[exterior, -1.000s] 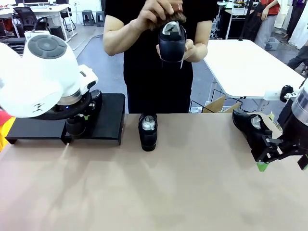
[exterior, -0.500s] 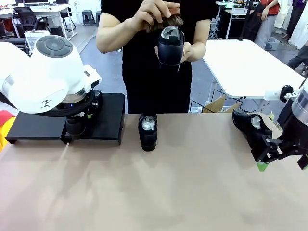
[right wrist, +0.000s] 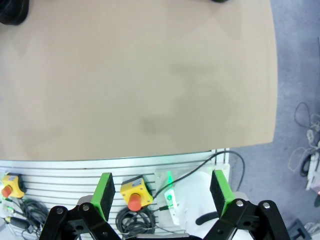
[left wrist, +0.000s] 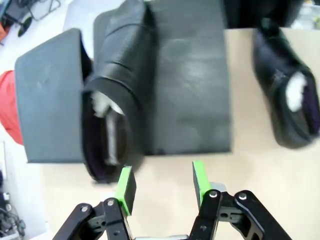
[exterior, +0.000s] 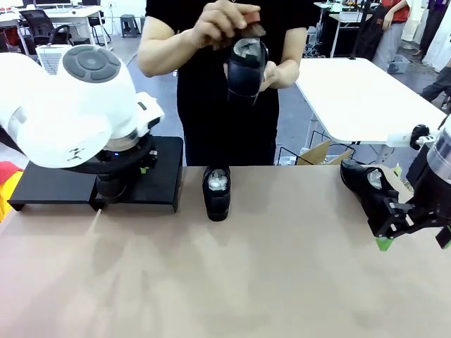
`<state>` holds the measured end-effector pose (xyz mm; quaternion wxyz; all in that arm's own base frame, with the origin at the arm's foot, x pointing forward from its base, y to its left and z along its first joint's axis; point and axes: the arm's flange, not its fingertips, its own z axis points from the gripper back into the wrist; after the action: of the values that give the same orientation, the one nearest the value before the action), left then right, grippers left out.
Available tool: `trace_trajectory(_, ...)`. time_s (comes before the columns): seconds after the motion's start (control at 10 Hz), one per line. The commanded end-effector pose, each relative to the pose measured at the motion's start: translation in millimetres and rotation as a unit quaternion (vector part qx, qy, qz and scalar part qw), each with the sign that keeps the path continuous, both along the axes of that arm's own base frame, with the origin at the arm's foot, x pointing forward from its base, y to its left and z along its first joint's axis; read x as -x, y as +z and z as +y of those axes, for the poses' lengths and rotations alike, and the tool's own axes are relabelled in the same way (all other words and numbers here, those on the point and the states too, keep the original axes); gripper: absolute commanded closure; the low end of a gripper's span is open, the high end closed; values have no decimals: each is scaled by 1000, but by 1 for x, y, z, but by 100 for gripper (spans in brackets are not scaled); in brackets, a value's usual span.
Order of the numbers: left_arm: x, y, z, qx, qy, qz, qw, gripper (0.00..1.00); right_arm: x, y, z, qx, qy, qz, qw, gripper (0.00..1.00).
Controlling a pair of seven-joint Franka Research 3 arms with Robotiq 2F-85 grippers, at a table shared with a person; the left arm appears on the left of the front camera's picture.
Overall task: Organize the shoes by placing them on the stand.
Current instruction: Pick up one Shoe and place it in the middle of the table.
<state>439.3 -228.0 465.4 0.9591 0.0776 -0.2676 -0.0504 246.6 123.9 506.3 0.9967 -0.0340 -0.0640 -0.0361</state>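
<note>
**Table** (exterior: 268, 282): tan and matte. The near half is open surface. A wide open strip also lies between the middle shoe and the right shoe. In the right wrist view, the table edge runs above a slotted white rail (right wrist: 60, 167) that carries yellow button boxes (right wrist: 133, 192) and cables. Grey floor lies beyond the table's corner.

**Left arm** (exterior: 70, 105): stands over the stand's middle and hides the stand's back part in the front view.

**Person** (exterior: 225, 134): stands at the far edge, opposite the middle shoe. One hand holds the held shoe (exterior: 246, 67) high above the table, and the other holds a brush to it.

**Stand** (exterior: 165, 162): sits at the far left of the table. Its right edge is near the middle shoe but does not touch it. In the left wrist view, most of one platform top is open beside the stand shoe.

**Shoes:**
- The stand shoe (left wrist: 117, 90) lies along the seam between the two platforms. Its open end projects past the stand's edge toward the left gripper.
- The middle shoe (exterior: 216, 191) sits on the table at the far edge.
- The right shoe (exterior: 363, 184) sits on the table near the right edge, lower than the right gripper.

**Left gripper** (left wrist: 161, 182): the pads are apart, with bare table between them. One pad is just beside the stand shoe's open end.

**Right gripper** (exterior: 414, 239): the pads are spread wide and hold nothing. It hangs high at the table's right edge.

**Room:** a white table (exterior: 352, 91) stands behind on the right. Desks and chairs stand far left on a grey floor.
</note>
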Motion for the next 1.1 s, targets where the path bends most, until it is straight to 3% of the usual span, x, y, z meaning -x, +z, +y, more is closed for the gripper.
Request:
trace_trajectory(0.0,43,21,-4,4,-11,40,999,39,-1,1,-1,-6,-3,0,1000,0)
trace_trajectory(0.2,60,29,3,-2,-9,67,998,39,-1,1,-1,-6,-3,0,1000,0)
trace_trajectory(0.3,71,19,2,4,-32,107,994,39,-1,1,-1,-6,-3,0,1000,0)
trace_trajectory(0.4,77,4,1,31,-60,144,987,39,-1,1,-1,-6,-3,0,1000,0)
trace_trajectory(0.5,86,-4,1,78,-125,158,976,39,-1,1,-1,-6,-3,0,1000,0)
trace_trajectory(0.7,94,-2,11,103,-123,139,977,39,0,0,0,0,0,0,1000,0)
trace_trajectory(1.0,87,-9,-5,84,-116,144,979,39,-64,-8,-35,38,7,18,999,0)
